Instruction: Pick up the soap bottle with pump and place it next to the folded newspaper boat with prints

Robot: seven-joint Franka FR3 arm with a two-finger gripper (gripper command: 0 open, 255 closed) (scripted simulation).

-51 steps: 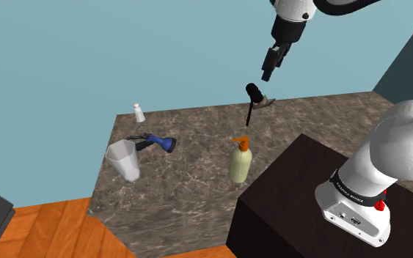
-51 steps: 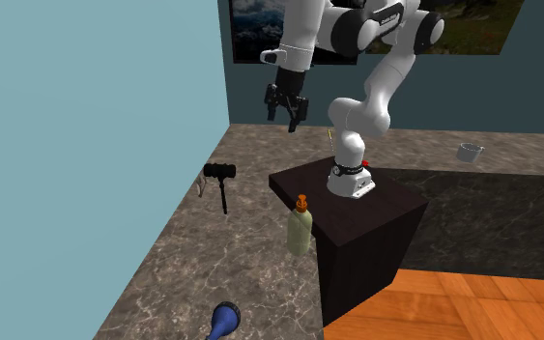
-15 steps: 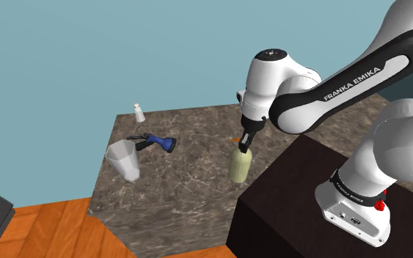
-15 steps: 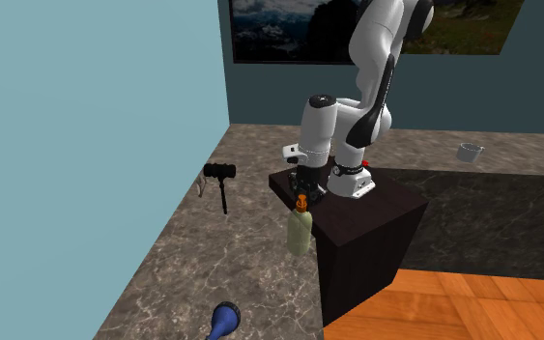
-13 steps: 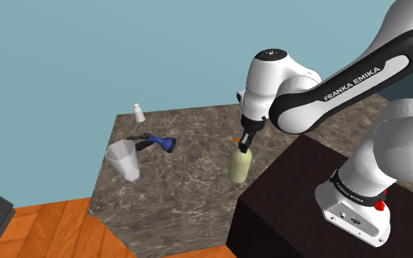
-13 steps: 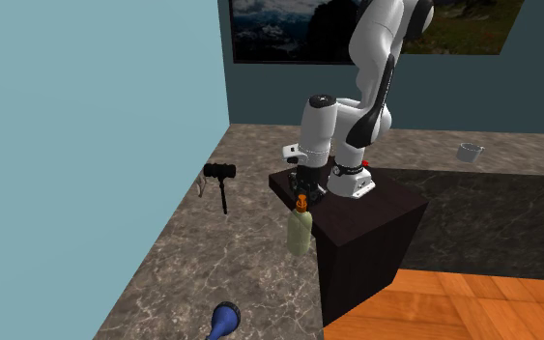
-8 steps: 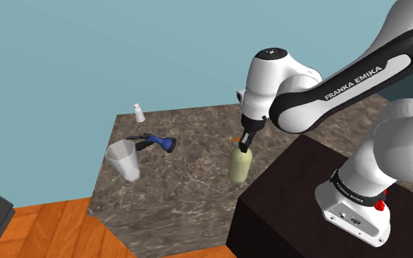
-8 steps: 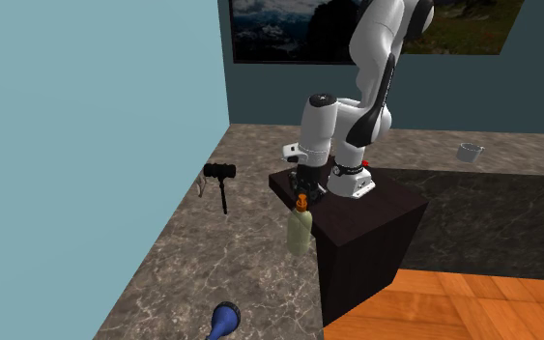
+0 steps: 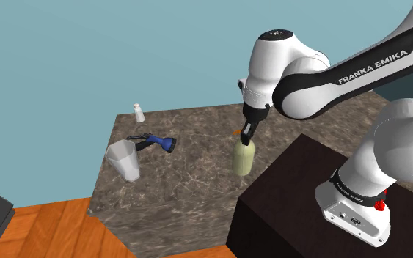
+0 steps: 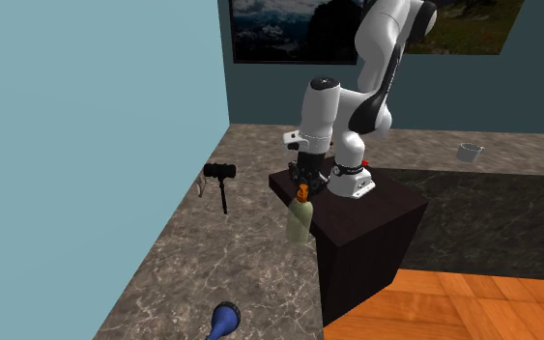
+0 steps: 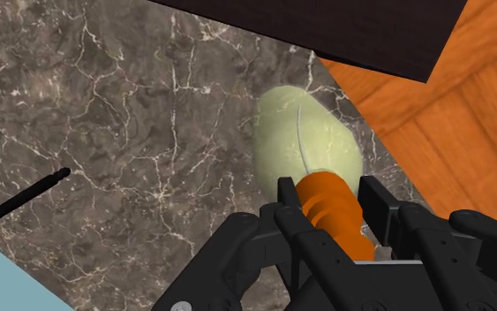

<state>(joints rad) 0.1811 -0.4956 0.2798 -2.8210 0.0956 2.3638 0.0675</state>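
Gripping the pale green soap bottle (image 9: 243,158) by its top, the black gripper (image 9: 247,133) hangs over the marbled counter (image 9: 190,183) in the shoulder view, just beside the dark stand (image 9: 285,198). A blue nozzle (image 9: 161,142) and a clear jug (image 9: 124,160) lie close together toward that view's left.

From the second exterior view, the bottle (image 10: 300,222) is under the gripper (image 10: 303,185) at the stand's corner (whether its base touches the counter I cannot tell), with a black hammer (image 10: 221,177) off to the left.

Along the wrist view, both fingers (image 11: 287,196) press the ribbed orange pump (image 11: 330,212) between them, the bottle's body (image 11: 304,141) beyond.
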